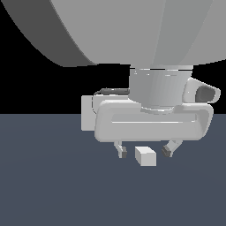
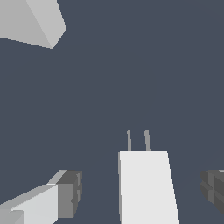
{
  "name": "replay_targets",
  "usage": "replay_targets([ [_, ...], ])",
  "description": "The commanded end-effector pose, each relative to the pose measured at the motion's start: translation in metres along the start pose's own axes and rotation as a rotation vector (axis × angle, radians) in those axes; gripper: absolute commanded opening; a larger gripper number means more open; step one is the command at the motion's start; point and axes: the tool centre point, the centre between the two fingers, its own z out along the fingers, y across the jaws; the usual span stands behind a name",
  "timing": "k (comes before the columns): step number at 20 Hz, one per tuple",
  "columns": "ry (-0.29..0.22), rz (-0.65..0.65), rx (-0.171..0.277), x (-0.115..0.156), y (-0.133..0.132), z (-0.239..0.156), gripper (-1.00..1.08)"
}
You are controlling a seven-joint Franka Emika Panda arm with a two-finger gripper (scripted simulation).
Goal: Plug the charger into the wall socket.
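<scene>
White charger [image 2: 146, 188] lies between the spread, untouching fingers of the gripper [image 1: 144, 151].

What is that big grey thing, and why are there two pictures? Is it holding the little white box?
The grey thing is a robot arm in a computer simulation. One picture is taken from off the arm; the other from a camera on its wrist. Its gripper hangs open over a dark floor. The white box is a charger, with two thin prongs in the wrist picture. It sits between the fingers, apart from them, so nothing is held yet. The white piece in the wrist picture's corner may be the wall socket.
</scene>
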Motion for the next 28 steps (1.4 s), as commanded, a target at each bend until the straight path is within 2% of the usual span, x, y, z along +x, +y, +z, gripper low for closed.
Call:
replay_targets([
  [1,0.001,0.000,0.000,-0.002,0.000,0.006,1.00],
  [4,0.001,0.000,0.000,-0.002,0.000,0.008,1.00],
  [5,0.001,0.000,0.000,-0.002,0.000,0.008,-1.00],
  [19,0.001,0.002,0.000,-0.002,-0.004,0.006,-1.00],
  [28,0.003,0.045,-0.016,0.004,-0.023,-0.007,-1.00],
])
